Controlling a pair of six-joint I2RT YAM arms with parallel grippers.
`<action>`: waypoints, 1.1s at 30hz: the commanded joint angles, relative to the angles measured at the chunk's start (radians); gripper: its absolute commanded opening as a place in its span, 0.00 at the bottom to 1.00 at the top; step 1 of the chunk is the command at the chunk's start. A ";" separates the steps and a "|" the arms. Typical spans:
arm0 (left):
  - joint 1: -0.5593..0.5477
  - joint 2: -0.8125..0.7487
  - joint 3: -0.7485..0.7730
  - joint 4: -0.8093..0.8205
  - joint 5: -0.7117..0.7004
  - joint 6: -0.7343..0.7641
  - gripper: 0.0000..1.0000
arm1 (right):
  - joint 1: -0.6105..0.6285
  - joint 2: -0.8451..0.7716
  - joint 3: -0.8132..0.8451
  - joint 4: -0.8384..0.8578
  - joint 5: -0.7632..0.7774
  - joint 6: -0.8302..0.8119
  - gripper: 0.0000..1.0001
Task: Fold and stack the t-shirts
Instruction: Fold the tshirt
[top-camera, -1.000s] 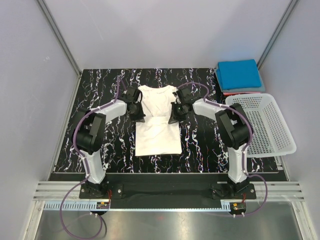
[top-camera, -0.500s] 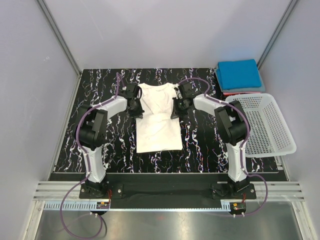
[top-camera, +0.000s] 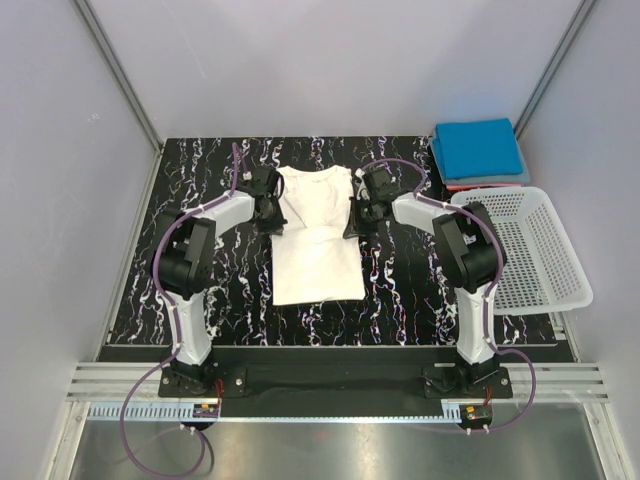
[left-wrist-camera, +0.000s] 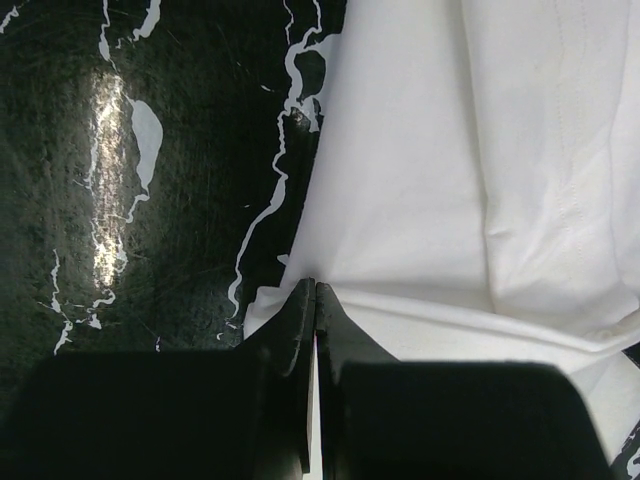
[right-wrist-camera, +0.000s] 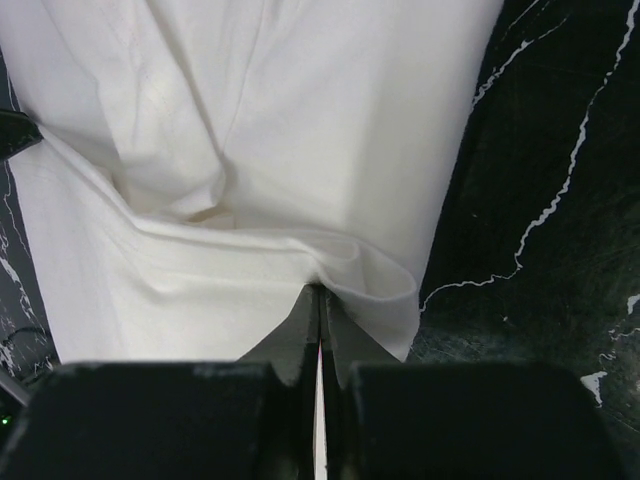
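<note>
We see the white t-shirt (top-camera: 316, 235) lying lengthwise at the middle of the black marbled table (top-camera: 200, 180), its sides tucked in to make a long narrow panel, collar end toward the far edge and hem toward the arms. A crease runs across it nearly halfway down, between the two arms. The left gripper (top-camera: 272, 213) pinches the shirt's left edge at that crease and the right gripper (top-camera: 352, 220) pinches its right edge, both sets of jaws closed tight on the cloth. Against the frame of a second ago, we find both grippers farther up the table, the crease carried with them and the near hem drawn a little away from the arm bases. The overhead camera alone gives us the folded blue t-shirt (top-camera: 478, 148) at the far right corner, resting on a red t-shirt (top-camera: 462, 186) of which only an edge shows, with the white lattice basket (top-camera: 545, 255) just nearer. The wrist cameras give what the overhead cannot: the left gripper (left-wrist-camera: 315, 292) with a sliver of white cloth between its closed fingers at the shirt's (left-wrist-camera: 450, 180) edge, and the right gripper (right-wrist-camera: 320, 297) nipping a doubled, rumpled lip of the fabric (right-wrist-camera: 300, 100).
</note>
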 joint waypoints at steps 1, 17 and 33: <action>0.020 0.018 -0.011 -0.015 -0.089 0.030 0.00 | -0.023 -0.024 -0.060 -0.009 0.059 -0.010 0.00; 0.009 -0.192 0.140 -0.113 0.038 0.041 0.03 | -0.018 -0.137 0.075 -0.052 -0.239 0.051 0.00; 0.023 -0.324 -0.106 -0.038 0.083 0.030 0.02 | 0.002 0.107 0.184 0.077 -0.567 0.108 0.00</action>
